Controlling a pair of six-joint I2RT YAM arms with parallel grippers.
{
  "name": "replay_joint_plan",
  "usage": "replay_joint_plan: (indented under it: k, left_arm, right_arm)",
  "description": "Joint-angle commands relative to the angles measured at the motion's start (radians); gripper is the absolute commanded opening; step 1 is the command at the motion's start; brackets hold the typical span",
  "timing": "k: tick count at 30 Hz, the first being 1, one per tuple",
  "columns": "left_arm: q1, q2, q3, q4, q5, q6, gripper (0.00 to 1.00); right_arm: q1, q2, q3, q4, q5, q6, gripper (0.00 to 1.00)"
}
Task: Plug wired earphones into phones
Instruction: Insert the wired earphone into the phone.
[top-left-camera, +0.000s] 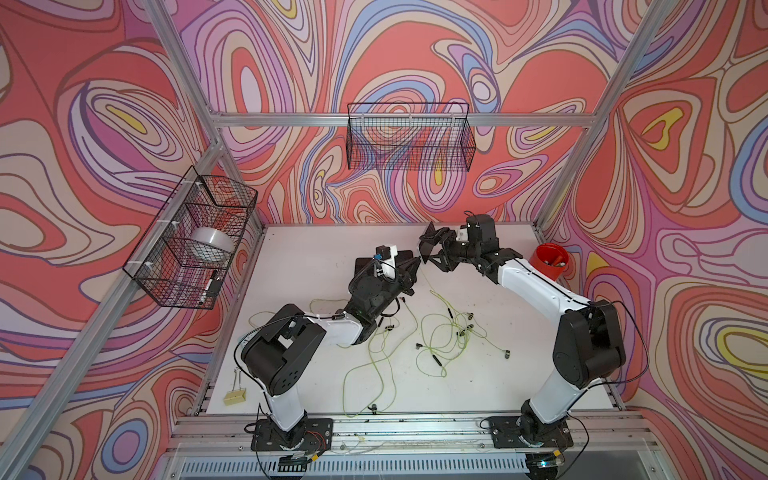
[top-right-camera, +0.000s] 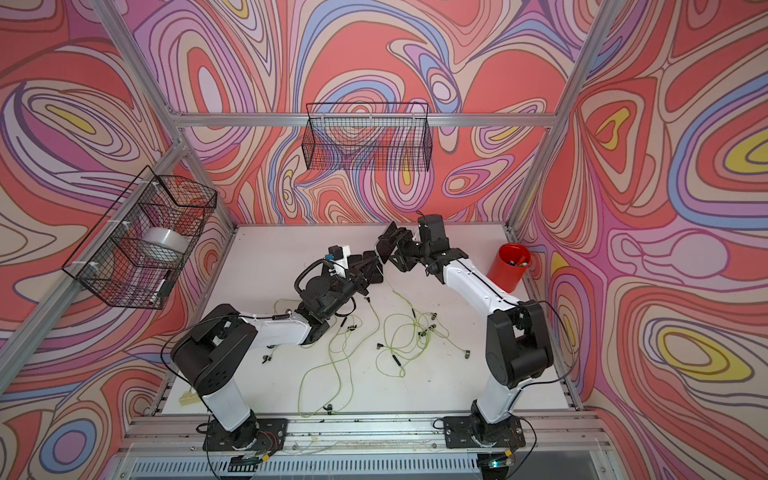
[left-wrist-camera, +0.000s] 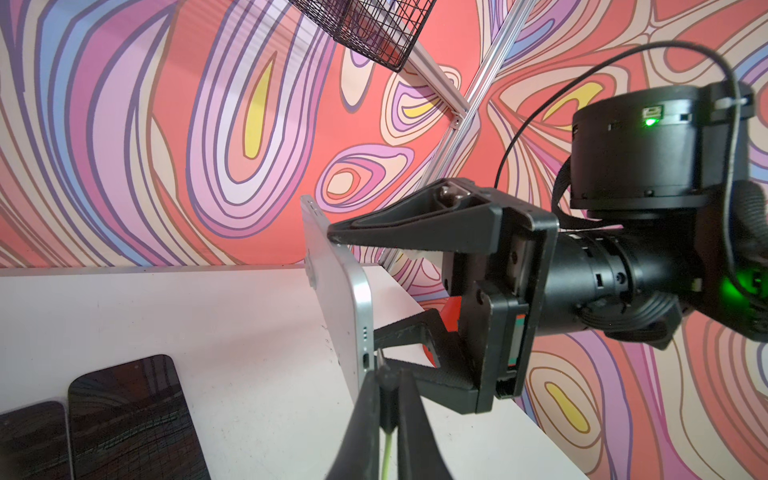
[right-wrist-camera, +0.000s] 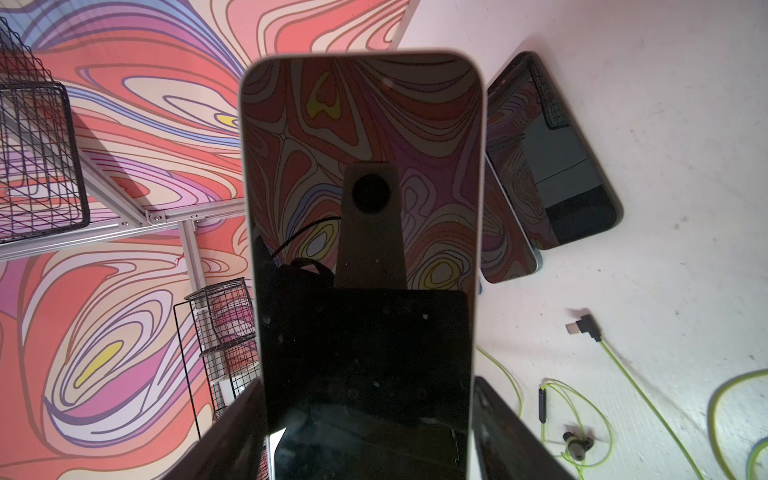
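My right gripper (right-wrist-camera: 365, 436) holds a phone (right-wrist-camera: 361, 208) by its long edges, lifted off the white table (top-left-camera: 316, 249), glossy screen towards its camera. In the left wrist view this phone (left-wrist-camera: 345, 291) stands edge-on, its port (left-wrist-camera: 365, 360) facing my left gripper (left-wrist-camera: 388, 399). That gripper is shut on the dark plug (left-wrist-camera: 388, 386) of a yellow-green earphone cable (left-wrist-camera: 387, 453). The plug's metal tip sits just beside the port, outside it. In both top views the two grippers (top-left-camera: 417, 262) (top-right-camera: 376, 259) meet at the table's far middle. More wired earphones (top-left-camera: 440, 332) lie tangled on the table.
Two more phones (right-wrist-camera: 552, 166) (right-wrist-camera: 507, 232) lie flat side by side near the left gripper. A loose plug (right-wrist-camera: 582, 326) and earbuds (right-wrist-camera: 577, 444) lie beside them. A red cup (top-left-camera: 548, 262) stands at the far right. Wire baskets (top-left-camera: 409, 137) (top-left-camera: 195, 241) hang on the walls. A binder clip (top-left-camera: 235, 397) lies front left.
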Motion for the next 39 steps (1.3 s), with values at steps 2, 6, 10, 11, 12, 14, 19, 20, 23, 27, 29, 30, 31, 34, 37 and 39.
replay_joint_plan:
  k: [2,6,10,11,12,14,19,20,23,27,29,30,31,34,37,39]
  left_arm:
    - [-0.005,0.013,0.028,0.007,-0.002,0.008,0.0]
    - [-0.005,0.02,0.037,-0.002,-0.002,0.009,0.0]
    - [-0.005,0.024,0.038,-0.008,-0.003,0.008,0.0]
    - [-0.005,0.025,0.039,-0.013,-0.005,0.009,0.0]
    - [-0.005,0.025,0.04,-0.016,-0.005,0.011,0.0]
    - [-0.005,0.025,0.04,-0.021,-0.009,0.012,0.0]
    - [-0.005,0.025,0.029,-0.017,-0.022,0.015,0.0]
    - [-0.005,0.025,0.029,-0.018,-0.022,0.016,0.0]
    - [-0.005,0.03,0.033,-0.009,-0.019,0.014,0.0]
    - [-0.006,0.035,0.046,-0.015,-0.02,0.015,0.0]
    - [-0.005,0.036,0.051,-0.024,-0.021,0.016,0.0]
    - [-0.005,0.036,0.054,-0.025,-0.021,0.017,0.0]
    - [-0.005,0.035,0.055,-0.028,-0.024,0.018,0.0]
    - [-0.005,0.033,0.056,-0.024,-0.03,0.017,0.0]
    - [-0.005,0.031,0.063,-0.028,-0.029,0.017,0.0]
    - [-0.005,0.031,0.066,-0.032,-0.03,0.017,0.0]
  right_arm:
    - [0.003,-0.048,-0.009,0.063,-0.002,-0.003,0.0]
    - [0.003,-0.048,-0.01,0.066,-0.005,-0.003,0.0]
    - [0.003,-0.051,-0.011,0.065,-0.006,-0.003,0.0]
    - [0.004,-0.051,-0.01,0.066,-0.006,-0.003,0.0]
    - [0.003,-0.052,-0.012,0.064,-0.005,-0.003,0.0]
    - [0.003,-0.054,-0.012,0.066,-0.006,-0.003,0.0]
    - [0.003,-0.057,-0.01,0.066,-0.002,-0.003,0.0]
    - [0.003,-0.055,-0.01,0.067,-0.002,-0.003,0.0]
    - [0.003,-0.056,-0.01,0.067,-0.004,-0.005,0.0]
    - [0.003,-0.057,-0.01,0.066,-0.004,-0.004,0.0]
    - [0.003,-0.058,-0.012,0.063,-0.004,-0.005,0.0]
    - [0.002,-0.06,-0.012,0.061,-0.003,-0.005,0.0]
    - [0.003,-0.061,-0.014,0.061,-0.004,-0.006,0.0]
    - [0.005,-0.063,-0.017,0.059,-0.002,-0.006,0.0]
    - [0.005,-0.063,-0.018,0.058,-0.002,-0.009,0.0]
    - [0.006,-0.063,-0.019,0.055,-0.002,-0.011,0.0]
